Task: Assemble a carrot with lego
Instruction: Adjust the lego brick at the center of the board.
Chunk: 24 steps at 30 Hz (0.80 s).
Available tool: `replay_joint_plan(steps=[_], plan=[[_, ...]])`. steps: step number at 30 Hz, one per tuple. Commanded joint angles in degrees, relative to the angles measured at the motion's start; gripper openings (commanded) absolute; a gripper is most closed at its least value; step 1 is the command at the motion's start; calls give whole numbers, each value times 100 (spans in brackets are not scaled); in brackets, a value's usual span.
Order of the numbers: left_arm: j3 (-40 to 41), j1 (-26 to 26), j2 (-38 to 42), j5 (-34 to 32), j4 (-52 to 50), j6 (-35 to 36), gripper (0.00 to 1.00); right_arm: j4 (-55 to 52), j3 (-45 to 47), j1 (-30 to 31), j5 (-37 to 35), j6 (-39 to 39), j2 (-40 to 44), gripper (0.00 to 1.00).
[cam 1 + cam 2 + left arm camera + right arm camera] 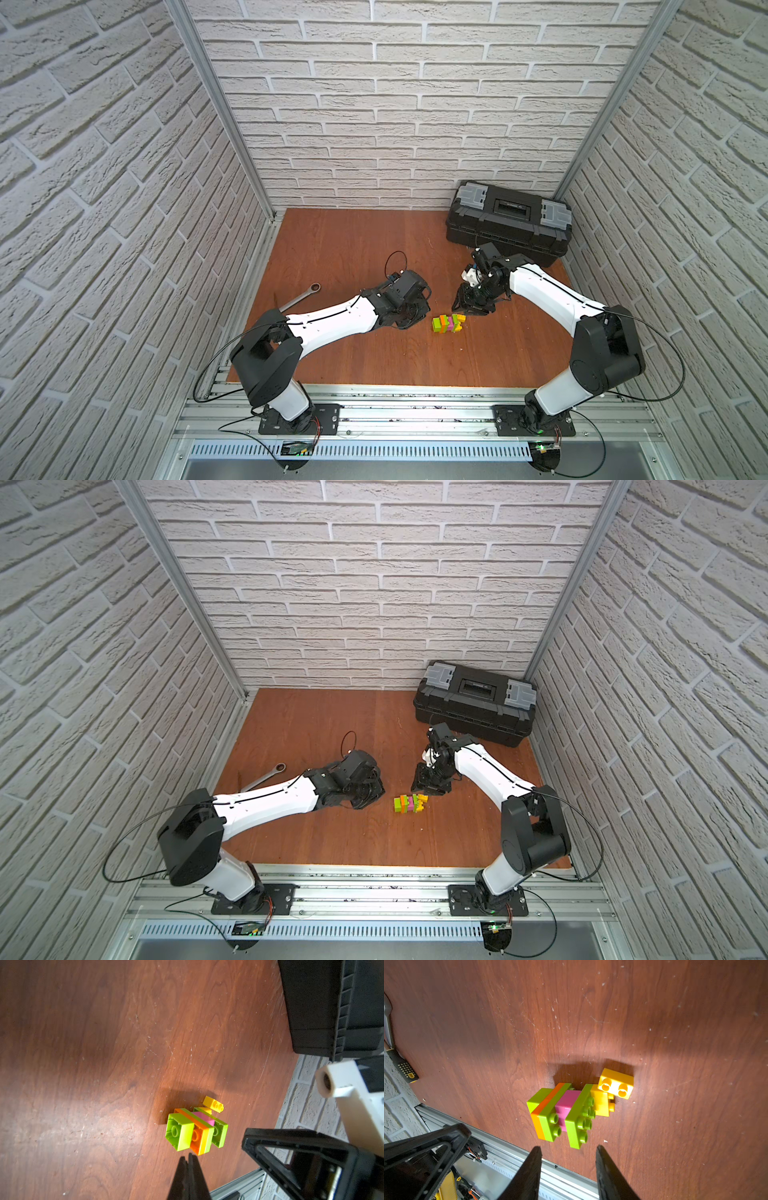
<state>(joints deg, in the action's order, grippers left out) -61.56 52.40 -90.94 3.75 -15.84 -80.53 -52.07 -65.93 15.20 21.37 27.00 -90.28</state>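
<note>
Lying sideways on the surface (353,257): the carrot (566,1113), green, orange and pink layers joined, one yellow brick (615,1083) askew at its tip; cannot tell whether attached. Just beside the carrot, clear of it: left end effector (189,1157), pinched closed, empty. Opposite, also near the carrot: right end effector (569,1150), parted, gripping nothing. Well beyond the carrot: toolbox (509,222), wrench (299,297).

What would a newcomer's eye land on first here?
The bright brick stack lies on its side on the table, a yellow brick askew at one end. Both grippers flank it without touching: the left gripper shut, the right gripper open. A black toolbox sits in the far right corner.
</note>
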Motion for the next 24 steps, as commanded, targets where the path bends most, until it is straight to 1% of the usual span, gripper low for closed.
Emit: replay_joint_plan(steps=[1,2,3,4,5,6,8,11,12,13,14,15,17,19,21,24], plan=[[-733,-118,-218,565,-68,1343,41,98,117,-472,-258,-67,722,49],[-1145,-176,-337,814,-410,2035,54,171,184,-711,-230,-61,1003,53],[-1620,-226,-470,1024,-844,2667,62,211,231,-950,-234,-40,1238,57],[-2245,-291,-661,1178,-1521,3445,69,248,265,-1214,-258,-33,1531,60],[-2906,-344,-897,1215,-2327,4247,73,252,253,-1456,-342,-37,1809,63],[-3521,-368,-1124,1203,-3019,4953,75,204,207,-1607,-486,-58,2019,65],[-5072,-375,-1774,1148,-4561,6429,78,160,79,-1755,-969,-182,2466,68],[-6983,-266,-2801,1048,-6342,7993,78,39,-120,-1819,-1508,-345,2948,74],[-6811,-241,-2745,1087,-6166,8251,78,51,-130,-1840,-1619,-332,3098,74],[-6391,-192,-2561,1323,-5833,8637,78,92,-102,-1877,-1721,-308,3299,77],[-6021,-54,-2409,1288,-5581,8981,78,161,-71,-1927,-1823,-295,3499,79],[-5697,111,-2280,949,-5347,9314,78,198,-49,-1962,-1907,-304,3657,81],[-5132,466,-2061,430,-4937,10075,79,276,-31,-2020,-2059,-355,3966,87],[-4839,616,-1989,292,-4480,10339,83,277,-82,-2038,-2135,-380,4149,89],[-4727,640,-2008,447,-4085,10365,86,241,-110,-2039,-2187,-342,4272,89],[-4763,695,-2174,633,-3673,10461,86,152,-51,-2038,-2260,-181,4433,88]])
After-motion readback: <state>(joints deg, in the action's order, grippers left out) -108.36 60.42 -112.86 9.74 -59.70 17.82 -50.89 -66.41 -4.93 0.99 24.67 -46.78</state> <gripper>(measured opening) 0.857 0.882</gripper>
